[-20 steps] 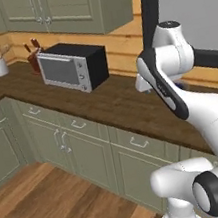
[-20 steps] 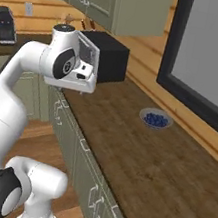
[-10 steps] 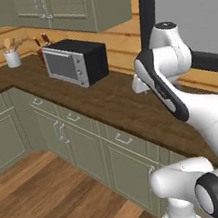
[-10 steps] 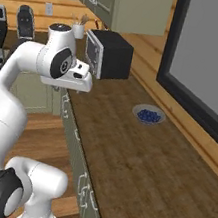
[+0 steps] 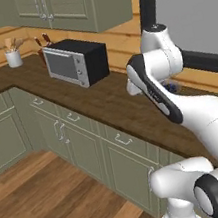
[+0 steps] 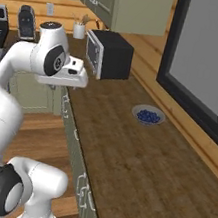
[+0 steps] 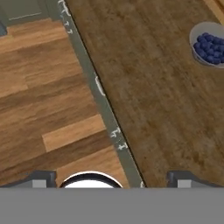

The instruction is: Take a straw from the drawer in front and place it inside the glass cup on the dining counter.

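Dark wood worktop (image 6: 160,176), green cabinets (image 5: 82,146), plank floor (image 5: 40,199), perhaps window (image 6: 207,52)

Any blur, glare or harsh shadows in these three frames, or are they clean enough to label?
Left base view: flat, even rendered light, no glare; the microwave is crisp, the utensil holder slightly soft. Right base view: the bowl of blueberries is sharp, the window pane plain grey without reflection. Hand view: worktop grain a little smeared, drawer handles tiny; fingertips barely visible.

- A microwave (image 5: 76,62) sits on the worktop (image 5: 104,101), upper left of the left base view.
- A utensil holder (image 5: 13,57) stands further left.
- A bowl of blueberries (image 6: 148,116) lies mid-frame in the right base view.
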